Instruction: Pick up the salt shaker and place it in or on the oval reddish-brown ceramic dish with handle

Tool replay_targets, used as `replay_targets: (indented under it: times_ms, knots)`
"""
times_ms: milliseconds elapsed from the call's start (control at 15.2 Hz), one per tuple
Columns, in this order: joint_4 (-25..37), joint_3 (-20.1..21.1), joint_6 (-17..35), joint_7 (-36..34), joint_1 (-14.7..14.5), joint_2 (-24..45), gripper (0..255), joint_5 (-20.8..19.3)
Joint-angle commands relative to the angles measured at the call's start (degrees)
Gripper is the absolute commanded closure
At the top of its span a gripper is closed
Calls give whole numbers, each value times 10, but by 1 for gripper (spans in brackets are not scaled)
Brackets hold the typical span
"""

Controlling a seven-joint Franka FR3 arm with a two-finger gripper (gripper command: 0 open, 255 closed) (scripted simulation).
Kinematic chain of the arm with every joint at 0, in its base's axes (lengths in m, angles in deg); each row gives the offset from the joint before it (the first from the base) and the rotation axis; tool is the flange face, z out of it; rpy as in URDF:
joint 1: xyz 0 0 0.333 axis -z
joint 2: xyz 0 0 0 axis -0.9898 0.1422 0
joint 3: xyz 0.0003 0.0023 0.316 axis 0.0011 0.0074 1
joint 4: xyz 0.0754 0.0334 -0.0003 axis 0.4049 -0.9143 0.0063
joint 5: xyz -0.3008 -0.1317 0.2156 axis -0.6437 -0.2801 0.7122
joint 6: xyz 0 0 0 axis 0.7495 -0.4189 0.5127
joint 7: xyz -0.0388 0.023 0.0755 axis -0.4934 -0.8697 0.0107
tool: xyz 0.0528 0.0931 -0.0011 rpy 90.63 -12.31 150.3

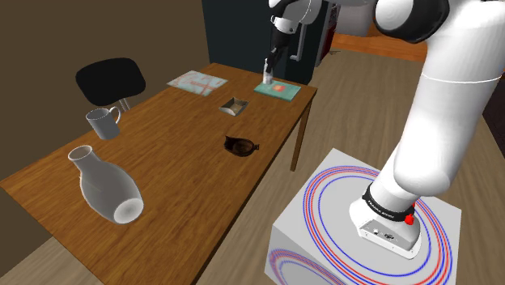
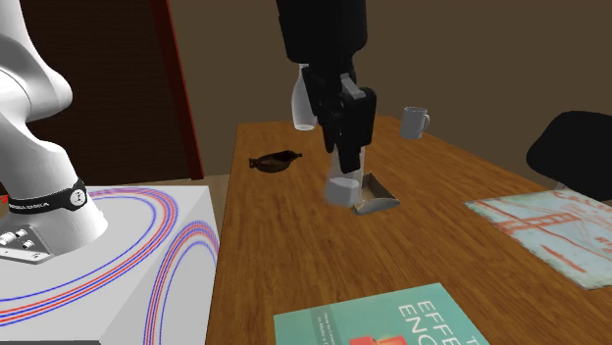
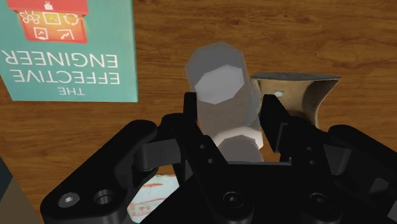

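Note:
The salt shaker [image 3: 219, 79] is a pale grey faceted cylinder, and my gripper [image 3: 232, 118] is shut on it, a black finger [image 3: 190, 116] pressing each side. In the shoulder view the gripper [image 1: 268, 69] holds the shaker [image 1: 266, 78] above the table's far end, beside the teal book. The second exterior view has the shaker [image 2: 342, 188] hanging below the gripper [image 2: 345, 167], a little above the wood. The oval reddish-brown dish with handle [image 1: 240, 146] lies near the table's stand-side edge, closer to the stand than the gripper; the dish [image 2: 278, 161] holds nothing.
A small square tray [image 1: 235, 105] sits between the shaker and the brown dish. A teal book [image 1: 277, 88] and a map sheet [image 1: 197, 81] lie at the far end. A mug [image 1: 103, 123] and an upright grey vase [image 1: 105, 185] occupy the near half. A chair [image 1: 111, 80] stands behind.

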Motion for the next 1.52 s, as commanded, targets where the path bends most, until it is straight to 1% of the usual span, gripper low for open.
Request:
replay_targets:
  times_ms: [0, 330, 726, 1056, 1452]
  knots:
    - [-30, 3, 13, -18, -16, -25, 255, -13]
    - [-129, 23, 56, -89, -62, -108, 255, -56]
    - [-222, 63, 93, -183, -101, -192, 255, -102]
    - [-281, 107, 114, -264, -125, -246, 255, -128]
    - [-330, 167, 131, -360, -152, -292, 255, -145]
